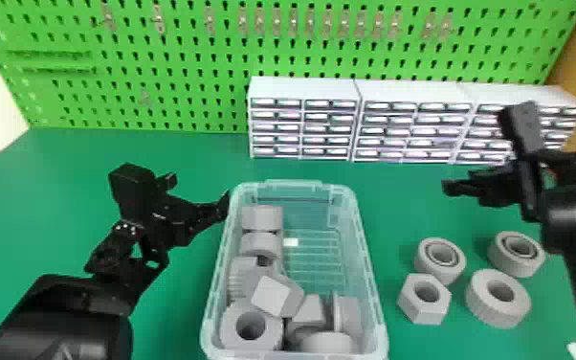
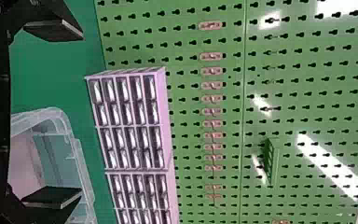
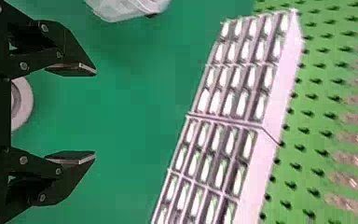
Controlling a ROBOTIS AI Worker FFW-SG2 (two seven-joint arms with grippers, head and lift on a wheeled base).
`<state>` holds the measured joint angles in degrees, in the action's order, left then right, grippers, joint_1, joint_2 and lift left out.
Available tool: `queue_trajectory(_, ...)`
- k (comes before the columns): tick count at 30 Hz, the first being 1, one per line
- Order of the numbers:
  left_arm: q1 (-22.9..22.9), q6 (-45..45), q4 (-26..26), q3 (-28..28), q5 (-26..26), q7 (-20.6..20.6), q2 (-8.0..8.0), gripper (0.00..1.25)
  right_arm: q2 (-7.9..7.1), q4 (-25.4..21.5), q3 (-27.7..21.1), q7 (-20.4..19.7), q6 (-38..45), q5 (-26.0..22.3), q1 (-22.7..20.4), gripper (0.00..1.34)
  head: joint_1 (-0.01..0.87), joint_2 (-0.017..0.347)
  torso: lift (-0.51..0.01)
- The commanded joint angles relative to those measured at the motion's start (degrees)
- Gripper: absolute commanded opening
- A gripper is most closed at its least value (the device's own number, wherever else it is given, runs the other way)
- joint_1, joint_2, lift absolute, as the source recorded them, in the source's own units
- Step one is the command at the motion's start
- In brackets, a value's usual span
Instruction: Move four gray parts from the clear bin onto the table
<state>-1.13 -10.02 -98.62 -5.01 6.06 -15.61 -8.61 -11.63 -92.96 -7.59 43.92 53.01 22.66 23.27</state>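
Beside the bin's left wall, my left gripper [image 1: 201, 201] stands open and empty in the head view; its two fingers are spread wide in the left wrist view, the left gripper [image 2: 65, 114] having nothing between them. My right gripper [image 1: 483, 186] is above the table's right side, behind the loose parts; in the right wrist view the right gripper [image 3: 86, 113] is open and holds nothing. The clear bin [image 1: 375, 287] holds several gray parts [image 1: 251, 328]. On the table right of it stand a hex nut [image 1: 423, 313], a ribbed ring [image 1: 497, 311] and two round rings, one [image 1: 440, 273] nearer the bin.
White drawer cabinets [image 1: 304, 86] line the back of the green table [image 1: 172, 335], in front of a green pegboard [image 1: 182, 62]. The bin stands between the two arms, and the right forearm passes beside the loose parts.
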Motion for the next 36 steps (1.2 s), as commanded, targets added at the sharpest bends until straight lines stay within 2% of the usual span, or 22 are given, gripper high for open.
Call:
queue_trajectory(1, 0.1, 0.0, 0.0, 0.1, 0.0, 0.1, 0.00, 1.14, 0.12, -1.8, -6.1, -2.1, -3.5, -5.9, -2.5, 0.73, 0.678, 0.034, -0.050)
queue_trajectory(8, -0.1, 0.0, -0.1, 0.2, 0.0, 0.0, 0.09, 1.14, 0.47, -4.9, -10.7, -4.2, -6.8, -8.4, -5.1, 0.73, 0.678, 0.034, -0.050)
queue_trajectory(13, -0.1, 0.0, -0.1, 0.3, 0.0, 0.0, 0.09, 1.14, 1.35, -6.4, -13.2, -7.3, -10.4, -11.1, -7.5, 0.73, 0.678, 0.034, -0.050)
queue_trajectory(21, -0.1, 0.0, -0.1, 0.3, 0.0, 0.1, 0.00, 1.14, 3.81, -9.5, -16.2, -15.1, -17.3, -14.7, -12.0, 0.73, 0.678, 0.034, -0.050)
queue_trajectory(26, -0.1, 0.0, -0.1, 0.4, 0.0, 0.0, 0.00, 1.14, 5.04, -9.7, -18.0, -17.5, -21.5, -15.9, -14.2, 0.73, 0.678, 0.034, -0.050)
queue_trajectory(31, -0.2, 0.0, -0.1, 0.4, 0.0, 0.1, 0.00, 1.14, 7.24, -9.8, -19.9, -20.4, -27.3, -17.4, -16.3, 0.73, 0.678, 0.034, -0.050)
queue_trajectory(36, -0.4, 0.1, -0.1, 0.6, 0.0, 0.1, 0.09, 1.14, 8.21, -9.8, -20.6, -21.9, -33.0, -17.3, -17.6, 0.73, 0.678, 0.034, -0.050)
